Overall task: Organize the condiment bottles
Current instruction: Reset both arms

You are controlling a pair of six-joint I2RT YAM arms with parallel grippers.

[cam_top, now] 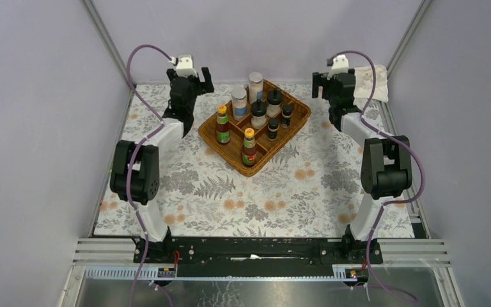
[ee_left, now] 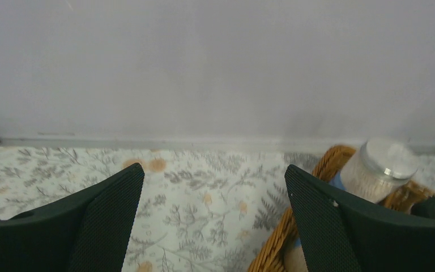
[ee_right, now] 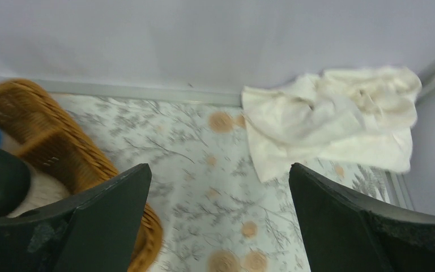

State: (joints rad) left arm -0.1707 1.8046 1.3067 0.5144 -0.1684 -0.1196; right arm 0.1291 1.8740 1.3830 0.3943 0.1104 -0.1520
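On the worktop (cam_top: 307, 192), all the bottles (cam_top: 249, 146) are standing upright in the tray (cam_top: 288, 137), long axes vertical. Beyond, both arms are flanking it, jaws gaping wide and empty: the left arm (cam_top: 182, 96) is sitting just left of the shakers (cam_top: 239, 102), the right arm (cam_top: 342, 96) just right of the dark jars (cam_top: 273, 102); neither looks clearly nearer.

Floral-clothed table (cam_top: 307, 185) carries a wicker tray (cam_top: 299, 114) and a crumpled white cloth (cam_top: 374, 83).
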